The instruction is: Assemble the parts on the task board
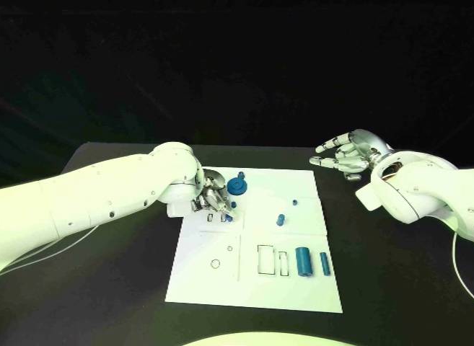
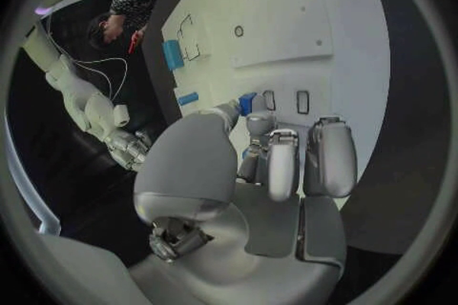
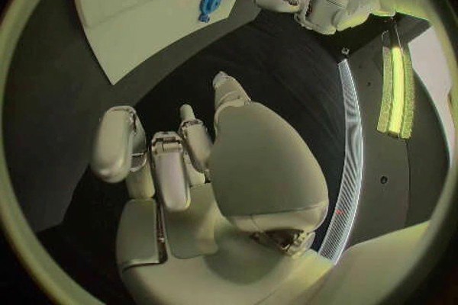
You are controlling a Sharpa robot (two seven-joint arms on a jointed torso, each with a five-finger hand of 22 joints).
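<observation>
The board (image 1: 260,238) lies mid-bench, long axis running away from me. I have the left robot hand (image 1: 212,200) low at its left edge, pinching a small blue part (image 2: 247,103) there, I judge for seating it. The right robot hand (image 1: 346,153) waits off the far right corner, fingers curled loosely, holding nothing.
</observation>
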